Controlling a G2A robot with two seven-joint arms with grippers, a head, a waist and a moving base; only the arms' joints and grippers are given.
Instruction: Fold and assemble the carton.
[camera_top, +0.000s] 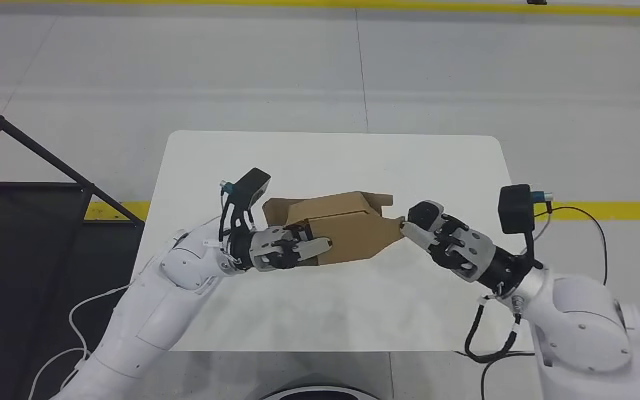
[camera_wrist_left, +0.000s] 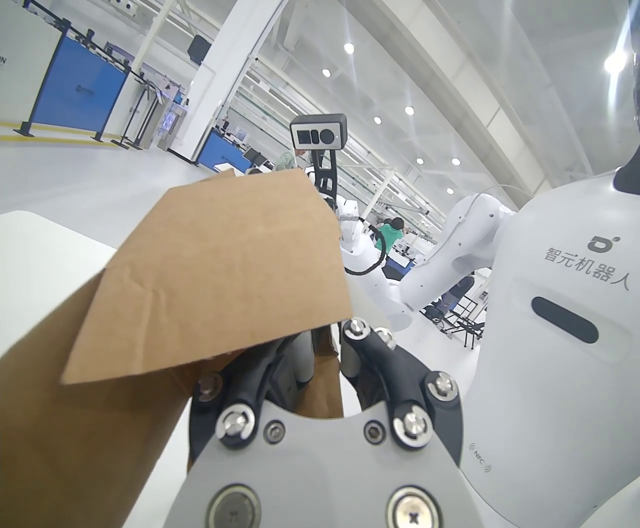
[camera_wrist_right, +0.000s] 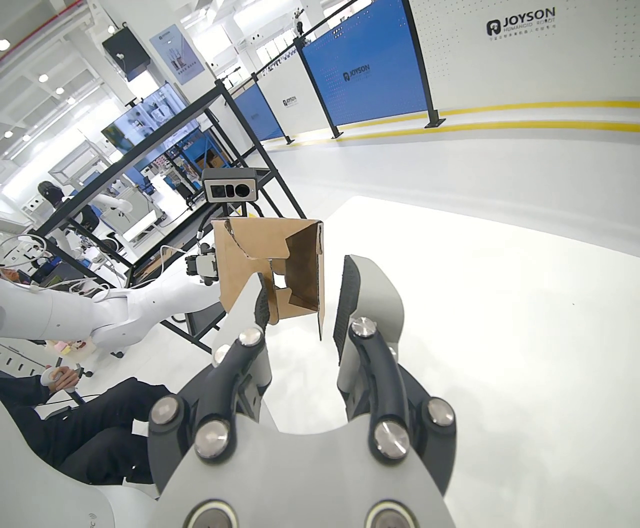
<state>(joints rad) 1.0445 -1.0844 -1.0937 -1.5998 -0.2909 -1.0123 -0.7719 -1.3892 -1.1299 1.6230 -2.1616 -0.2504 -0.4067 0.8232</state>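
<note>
Carton edge between parted right jaws

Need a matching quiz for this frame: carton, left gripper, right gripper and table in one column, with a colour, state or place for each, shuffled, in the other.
Things:
1. carton
2. left gripper
3. right gripper
4. table

States or places:
A. white, under both arms
B. fingers open, at the carton's tapered end
C. brown, partly folded, between the two grippers
D. fingers shut on a carton panel

Pairs: 1-C, 2-D, 3-B, 4-A
</note>
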